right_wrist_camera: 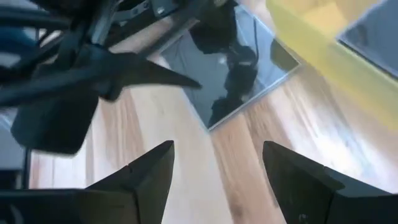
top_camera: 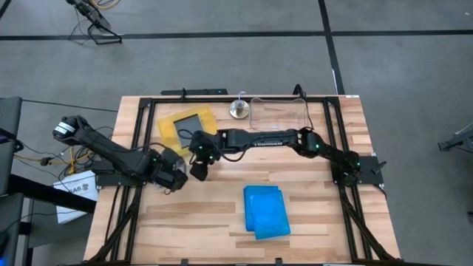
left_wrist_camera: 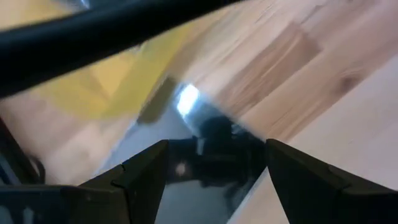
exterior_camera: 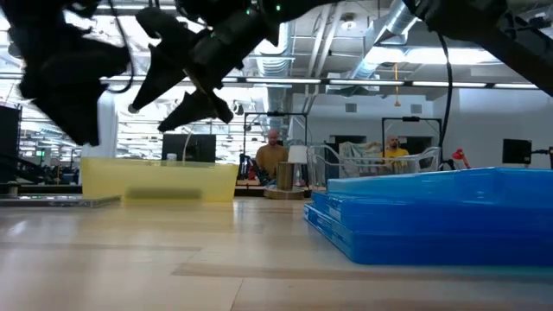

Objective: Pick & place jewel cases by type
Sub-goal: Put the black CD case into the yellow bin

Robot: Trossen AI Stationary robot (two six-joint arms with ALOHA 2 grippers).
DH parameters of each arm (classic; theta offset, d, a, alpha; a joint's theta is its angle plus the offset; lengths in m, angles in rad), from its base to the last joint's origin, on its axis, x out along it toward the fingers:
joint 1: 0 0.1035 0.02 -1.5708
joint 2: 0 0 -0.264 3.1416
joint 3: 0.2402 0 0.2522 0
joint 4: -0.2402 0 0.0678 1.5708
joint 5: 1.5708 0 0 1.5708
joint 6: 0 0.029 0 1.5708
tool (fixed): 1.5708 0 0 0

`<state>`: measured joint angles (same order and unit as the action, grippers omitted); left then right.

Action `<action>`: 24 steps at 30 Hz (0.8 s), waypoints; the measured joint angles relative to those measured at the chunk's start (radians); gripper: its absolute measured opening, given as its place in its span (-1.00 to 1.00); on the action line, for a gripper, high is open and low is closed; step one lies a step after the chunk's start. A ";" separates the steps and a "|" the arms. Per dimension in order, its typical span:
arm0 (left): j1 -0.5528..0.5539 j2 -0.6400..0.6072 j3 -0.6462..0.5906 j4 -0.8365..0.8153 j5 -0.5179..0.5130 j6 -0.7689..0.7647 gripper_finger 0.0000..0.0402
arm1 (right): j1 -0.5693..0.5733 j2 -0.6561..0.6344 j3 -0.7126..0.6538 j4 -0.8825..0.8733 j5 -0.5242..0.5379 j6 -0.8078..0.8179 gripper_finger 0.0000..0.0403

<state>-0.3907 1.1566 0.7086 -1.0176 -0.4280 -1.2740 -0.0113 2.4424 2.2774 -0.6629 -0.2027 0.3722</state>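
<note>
Table [top_camera: 222, 214]: light wooden slats with a black frame along the edges, filling the centre of the high view.
Right arm: dark, entering from the right edge of the table in the high view and stretched left across the upper middle of the frame.
Left arm: dark, entering from the left edge of the high view and ending beside the right arm's tip, left of centre.
Yellow tray [top_camera: 171, 127]: upper left of the table in the high view; a clear-grey jewel case [top_camera: 189, 120] lies inside it. In the low view the tray is the translucent yellow box at left.
Clear tub [top_camera: 279, 112]: upper middle of the table in the high view, just right of a small round metal object [top_camera: 238, 109].
Blue jewel cases [top_camera: 266, 211]: a stack of translucent blue cases, lower centre of the table in the high view; large in the right foreground of the low view, lying flat, edges not quite squared.
Dark jewel case [right_wrist_camera: 233, 59]: flat on the table just outside the yellow tray's corner, seen in both wrist views; hidden under the arms in the high view.
Right hand [top_camera: 198, 171]: left of centre in the high view, above the table near the tray's lower edge; fingers spread apart, nothing between them.
Left hand [top_camera: 177, 179]: just left of the right hand in the high view; fingers wide apart, empty, the dark jewel case on the table ahead of them.
Background: two people at the far middle of the low view.
</note>
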 joint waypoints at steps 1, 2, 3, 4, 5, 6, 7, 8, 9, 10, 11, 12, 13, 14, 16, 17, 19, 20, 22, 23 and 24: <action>-0.004 -0.020 -0.023 0.003 0.009 -0.038 0.29 | -0.002 0.000 -0.006 0.007 -0.002 0.031 0.19; -0.009 -0.038 -0.046 0.008 0.016 -0.078 0.29 | -0.002 0.000 -0.009 0.011 -0.004 0.057 0.19; -0.013 -0.058 -0.067 0.014 0.024 -0.110 0.29 | -0.001 0.000 -0.009 0.014 -0.005 0.074 0.19; -0.017 -0.078 -0.086 0.016 0.029 -0.134 0.29 | 0.001 0.000 -0.009 0.016 -0.005 0.079 0.19; -0.019 -0.095 -0.103 0.021 0.031 -0.149 0.29 | 0.005 0.000 -0.009 0.018 -0.005 0.080 0.19; -0.022 -0.108 -0.120 0.024 0.033 -0.157 0.29 | 0.009 0.000 -0.009 0.017 -0.001 0.076 0.19; -0.023 -0.119 -0.134 0.023 0.034 -0.160 0.29 | 0.014 0.000 -0.009 0.016 0.010 0.069 0.19; -0.023 -0.126 -0.146 0.026 0.036 -0.160 0.29 | 0.018 0.000 -0.009 0.014 0.024 0.065 0.19; -0.022 -0.131 -0.157 0.030 0.036 -0.156 0.29 | 0.023 0.000 -0.009 0.014 0.034 0.055 0.19; -0.018 -0.130 -0.168 0.048 0.037 -0.142 0.29 | 0.027 0.000 -0.009 0.014 0.041 0.047 0.19; -0.016 -0.129 -0.177 0.061 0.042 -0.124 0.28 | 0.030 0.000 -0.009 0.014 0.044 0.042 0.19; -0.013 -0.129 -0.189 0.077 0.051 -0.105 0.28 | 0.033 0.000 -0.009 0.013 0.044 0.041 0.19; -0.008 -0.121 -0.203 0.099 0.063 -0.088 0.26 | 0.034 0.000 -0.009 0.009 0.044 0.041 0.19; -0.002 -0.109 -0.217 0.118 0.082 -0.076 0.24 | 0.037 0.000 -0.009 0.005 0.042 0.040 0.19; 0.006 -0.087 -0.248 0.151 0.125 -0.071 0.18 | 0.044 0.000 -0.009 -0.001 0.043 0.039 0.19; 0.008 -0.075 -0.262 0.170 0.146 -0.071 0.15 | 0.045 0.000 -0.009 -0.007 0.043 0.039 0.19; 0.010 -0.048 -0.281 0.210 0.164 -0.072 0.08 | 0.050 0.000 -0.009 -0.012 0.044 0.039 0.19; 0.011 -0.040 -0.289 0.230 0.168 -0.072 0.05 | 0.053 0.000 -0.009 -0.013 0.042 0.039 0.19; 0.011 -0.027 -0.293 0.253 0.167 -0.071 -0.01 | 0.057 0.000 -0.009 -0.020 0.028 0.039 0.19; 0.011 -0.027 -0.293 0.268 0.162 -0.068 -0.04 | 0.057 0.000 -0.009 -0.022 0.013 0.039 0.19; 0.011 -0.027 -0.294 0.285 0.162 -0.059 -0.07 | 0.058 0.000 -0.009 -0.026 -0.004 0.038 0.19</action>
<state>-0.3801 1.1294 0.4149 -0.7329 -0.2661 -1.3334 0.0463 2.4428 2.2684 -0.6892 -0.2064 0.4107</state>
